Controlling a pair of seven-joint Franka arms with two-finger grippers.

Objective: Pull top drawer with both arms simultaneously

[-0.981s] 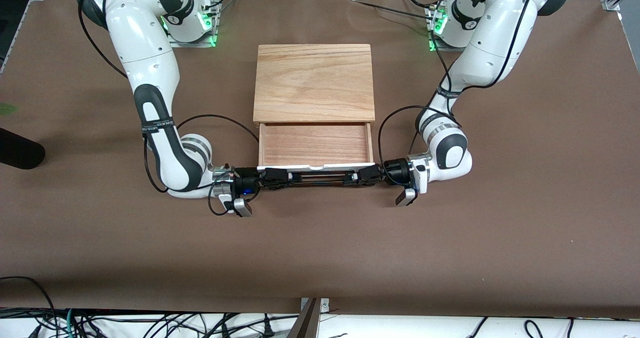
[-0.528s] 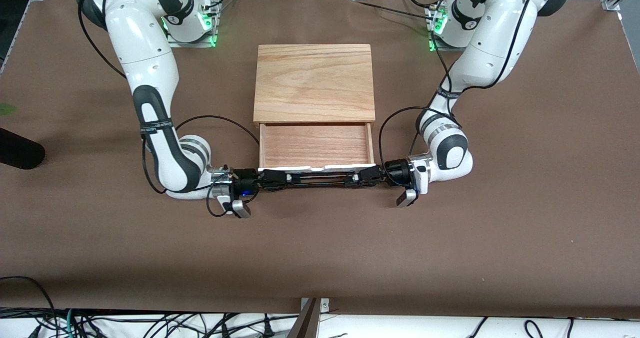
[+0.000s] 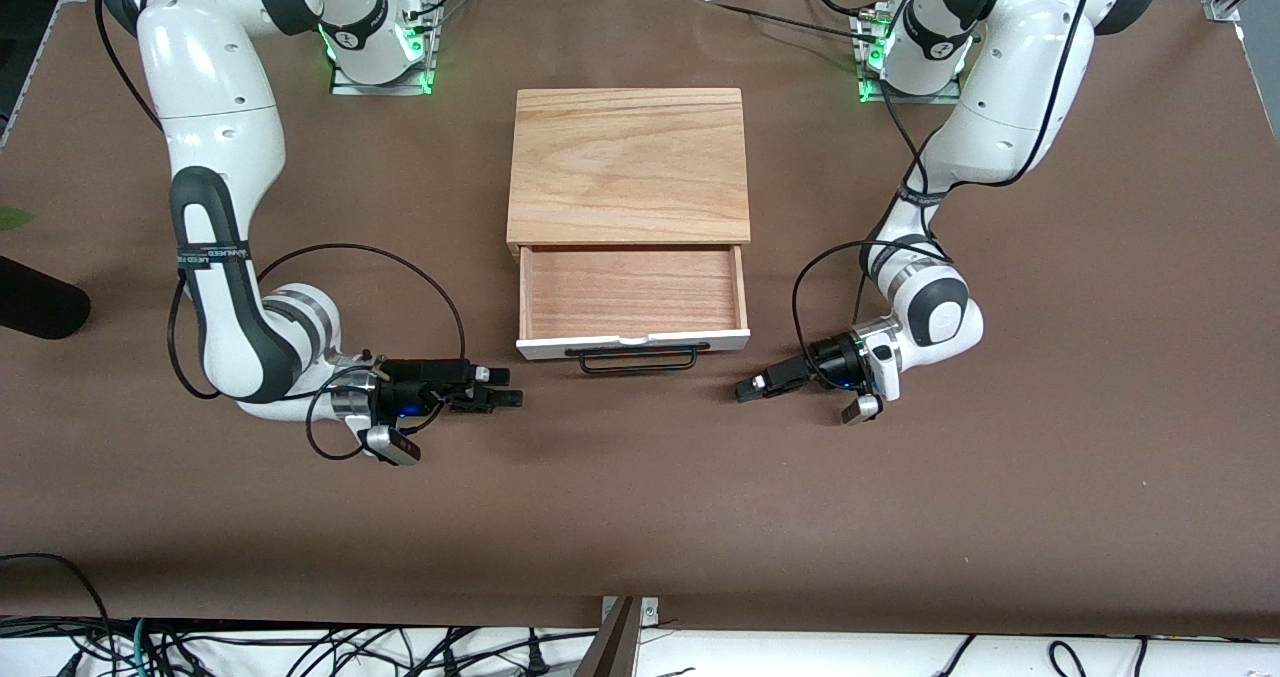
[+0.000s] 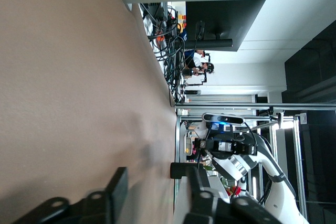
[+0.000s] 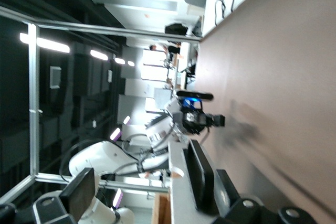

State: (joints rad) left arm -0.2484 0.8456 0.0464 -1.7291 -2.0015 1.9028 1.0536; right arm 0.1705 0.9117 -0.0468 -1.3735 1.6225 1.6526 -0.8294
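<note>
The top drawer (image 3: 632, 293) stands pulled out of the light oak cabinet (image 3: 628, 165), its reddish-brown inside bare. Its white front panel (image 3: 632, 341) carries the black wire handle (image 3: 636, 359), which nothing holds. My right gripper (image 3: 500, 398) is open and empty, well above the table beside the drawer front toward the right arm's end. My left gripper (image 3: 749, 389) is open and empty, low over the table toward the left arm's end. The right wrist view shows its open gripper (image 5: 152, 192) with the white panel (image 5: 181, 187) and handle (image 5: 199, 174) between the fingers' lines. The left wrist view shows its open gripper (image 4: 157, 187).
A dark rounded object (image 3: 40, 302) lies at the table edge at the right arm's end. Both arm bases with green lights (image 3: 380, 52) (image 3: 905, 52) stand beside the cabinet's back. Cables (image 3: 300, 647) hang below the table's near edge.
Both grippers have let go of the handle, opened, and drawn apart toward their own ends of the table. The drawer has stayed pulled out.
</note>
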